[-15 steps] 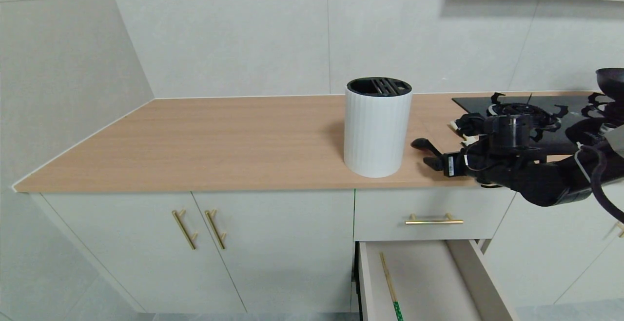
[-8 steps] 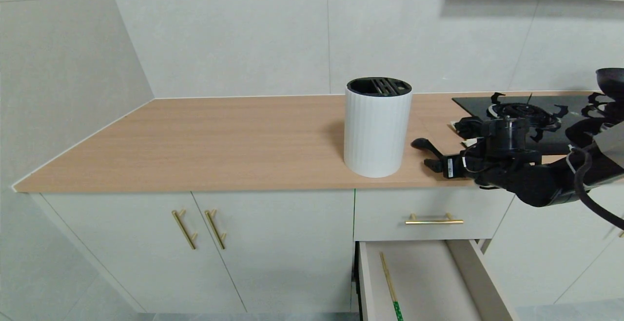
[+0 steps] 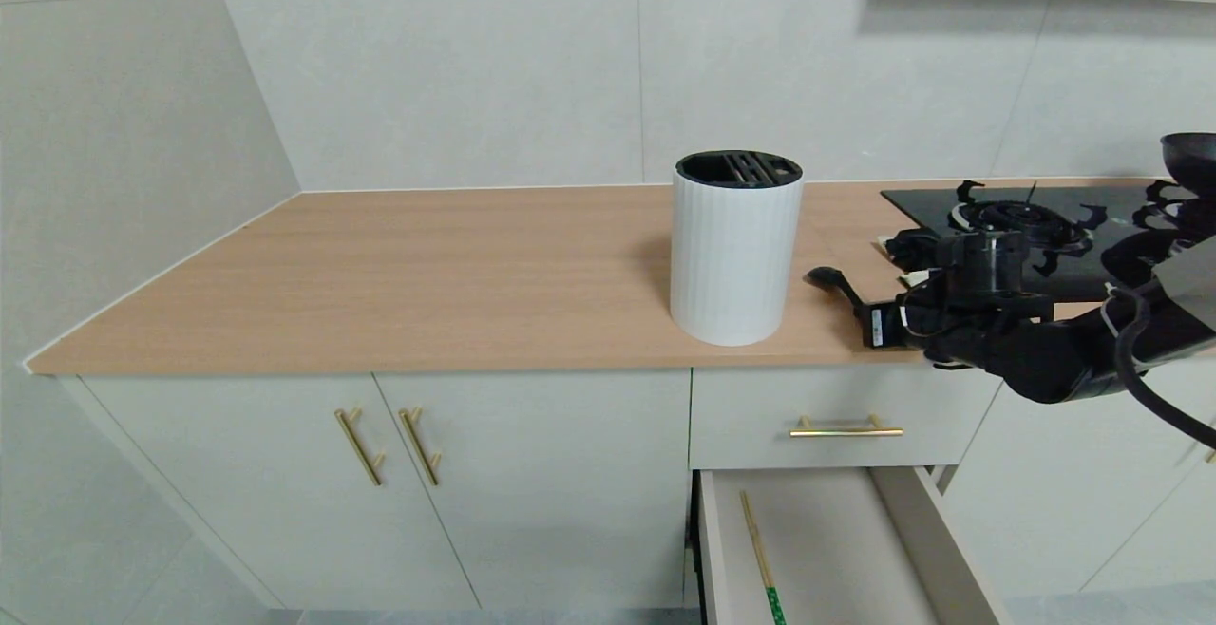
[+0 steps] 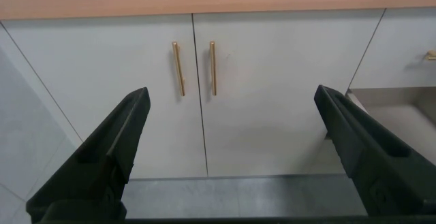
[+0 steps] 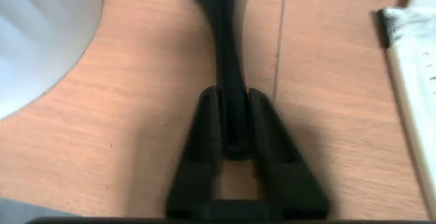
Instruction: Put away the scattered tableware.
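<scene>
Now right pincer (image 5: 231, 100) clenched on black utensil (image 5: 222, 20), long axis pointing toward white holder (image 3: 736, 259); left pincer (image 4: 230, 96) spread.

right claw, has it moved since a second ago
Yes. The right claw dipped slightly against the stove behind it and shut on the black handle.

Far end of black utensil (image 5: 228, 74) cut off; type unclear.

text: none legible | white label (image 3: 878, 325) on right claw (image 5: 233, 101) (print too small)
</scene>
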{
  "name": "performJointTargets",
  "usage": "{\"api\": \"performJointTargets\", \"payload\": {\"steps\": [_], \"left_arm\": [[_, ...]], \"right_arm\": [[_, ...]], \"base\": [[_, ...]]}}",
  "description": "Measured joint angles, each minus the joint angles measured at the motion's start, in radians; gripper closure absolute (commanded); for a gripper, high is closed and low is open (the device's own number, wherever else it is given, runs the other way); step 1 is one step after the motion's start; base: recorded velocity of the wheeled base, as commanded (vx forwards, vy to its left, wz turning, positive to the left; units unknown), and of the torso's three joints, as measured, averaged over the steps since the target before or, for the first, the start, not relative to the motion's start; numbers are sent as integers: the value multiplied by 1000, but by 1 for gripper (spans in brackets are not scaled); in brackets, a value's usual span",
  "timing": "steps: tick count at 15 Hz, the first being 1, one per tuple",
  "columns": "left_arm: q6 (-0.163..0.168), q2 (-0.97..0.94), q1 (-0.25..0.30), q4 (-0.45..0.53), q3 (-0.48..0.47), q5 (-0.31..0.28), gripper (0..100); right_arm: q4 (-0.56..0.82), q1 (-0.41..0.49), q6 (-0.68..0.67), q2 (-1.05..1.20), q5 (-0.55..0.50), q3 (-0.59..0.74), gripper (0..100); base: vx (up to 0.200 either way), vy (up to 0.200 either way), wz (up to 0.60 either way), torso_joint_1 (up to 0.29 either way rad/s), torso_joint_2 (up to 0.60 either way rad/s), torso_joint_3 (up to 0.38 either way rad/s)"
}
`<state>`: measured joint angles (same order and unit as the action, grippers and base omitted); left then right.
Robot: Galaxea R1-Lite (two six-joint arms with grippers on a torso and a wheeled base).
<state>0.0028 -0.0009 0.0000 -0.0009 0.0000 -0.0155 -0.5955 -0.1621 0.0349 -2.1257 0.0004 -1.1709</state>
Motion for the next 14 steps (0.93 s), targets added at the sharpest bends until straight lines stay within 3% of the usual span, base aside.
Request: {"api": "performJointTargets", "payload": {"steps": [6, 11, 14], "left_arm": [[0, 0, 0, 0, 0, 0, 0], [0, 0, 0, 0, 0, 0, 0], [0, 0, 0, 0, 0, 0, 0]], "right_arm": [[20, -2, -28, 31, -26, 3, 100], [214, -33, -125, 175, -130, 17, 100], [306, -49, -151, 325, -166, 97, 100]], "base": [[0, 0, 0, 0, 0, 0], [0, 0, 0, 0, 0, 0], [0, 0, 0, 0, 0, 0]]}}
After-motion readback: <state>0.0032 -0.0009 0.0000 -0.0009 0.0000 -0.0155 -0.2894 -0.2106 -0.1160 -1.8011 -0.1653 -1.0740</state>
